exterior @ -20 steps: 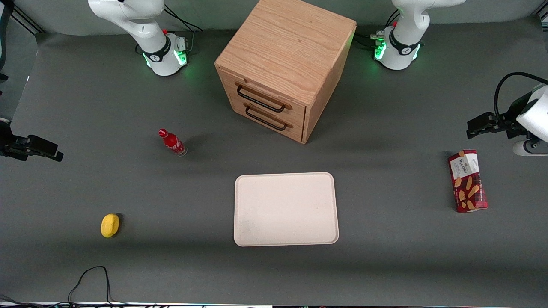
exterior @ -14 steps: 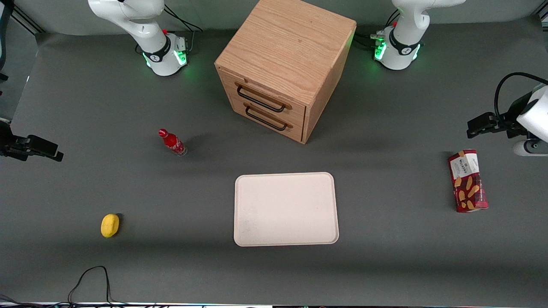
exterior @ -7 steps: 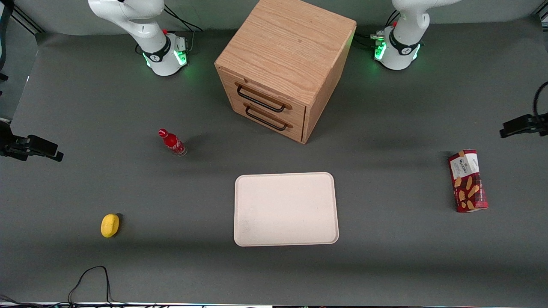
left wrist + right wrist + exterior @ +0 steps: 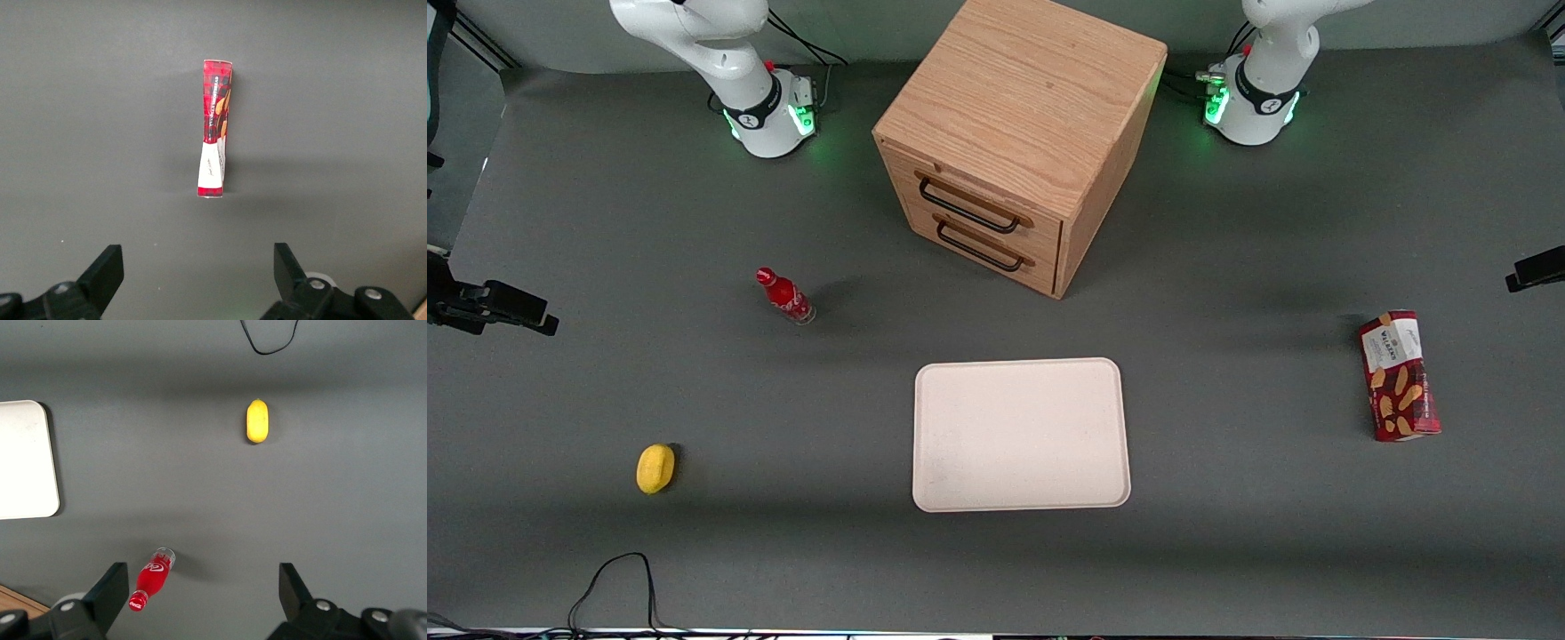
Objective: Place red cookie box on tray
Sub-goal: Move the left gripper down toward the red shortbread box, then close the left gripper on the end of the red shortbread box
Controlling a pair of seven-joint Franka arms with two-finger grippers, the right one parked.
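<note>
Sitting on the dark grey tabletop (image 4: 1227,498) toward the working arm's end is the red cookie box (image 4: 1399,375), standing on its long narrow edge with its white label end pointing away from the front camera and the tan cookie print on the part nearer to it. It's well apart from the tray (image 4: 1020,435), which lies flat near the middle of the tabletop with nothing on it.

The hand (image 4: 199,270) hangs in the air above the tabletop, not touching the box. In the left wrist view its two black fingers (image 4: 107,270) are spread wide, with nothing between them, and the box (image 4: 213,128) shows as a narrow strip standing on its long edge, white end closer to the fingers. In the front view only a dark bit of the working arm pokes in at the frame edge, a little farther from the camera than the box, so the wrist view is the one that shows the hand itself.

Other stuff around: a wooden two-drawer cabinet (image 4: 1018,142) with black handles, farther from the camera than the tray, both drawers closed. A small red bottle (image 4: 784,296) and a yellow lemon (image 4: 655,468) lie toward the parked arm's end, the lemon nearer to the camera than the bottle.
</note>
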